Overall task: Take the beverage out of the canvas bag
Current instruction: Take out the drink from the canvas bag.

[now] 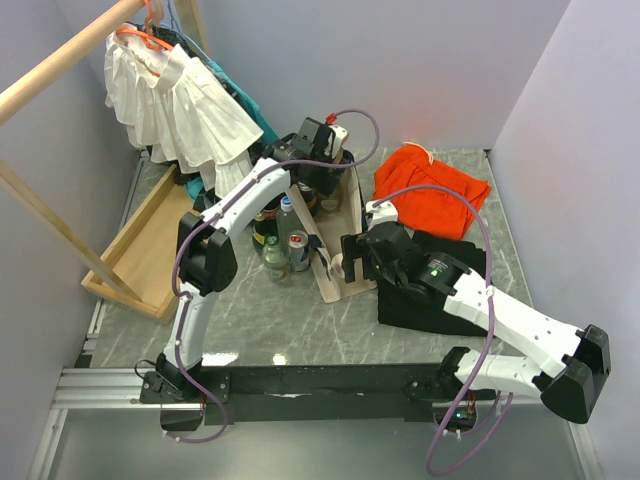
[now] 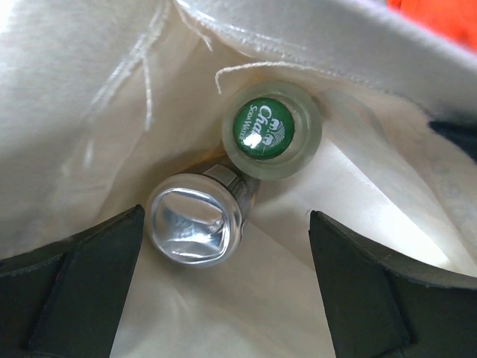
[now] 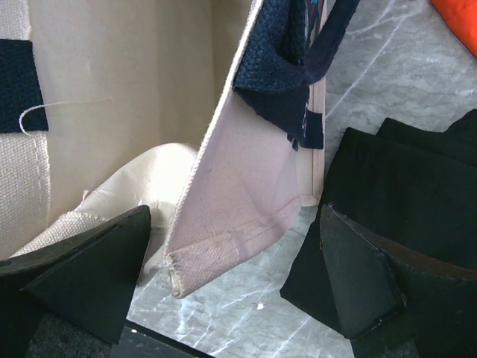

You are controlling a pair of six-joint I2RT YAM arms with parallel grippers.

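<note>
The beige canvas bag (image 1: 343, 283) stands mid-table with its mouth up. Inside it, in the left wrist view, a green-capped glass bottle (image 2: 272, 130) stands upright beside a silver-topped beverage (image 2: 195, 224). My left gripper (image 2: 223, 298) hangs open over the bag's mouth (image 1: 322, 165), and the silver top lies close to its left finger (image 2: 74, 283), not gripped. My right gripper (image 3: 223, 283) is open at the bag's near right side (image 1: 346, 258). A folded canvas edge (image 3: 223, 239) hangs between its fingers without being pinched. The black strap handle (image 3: 298, 60) is above it.
Several bottles and a can (image 1: 298, 250) stand on the marble just left of the bag. An orange cloth bundle (image 1: 430, 185) lies at the back right, a black cloth (image 1: 440, 290) under my right arm. A wooden tray (image 1: 150, 250) and a hanging white garment (image 1: 180, 105) are at left.
</note>
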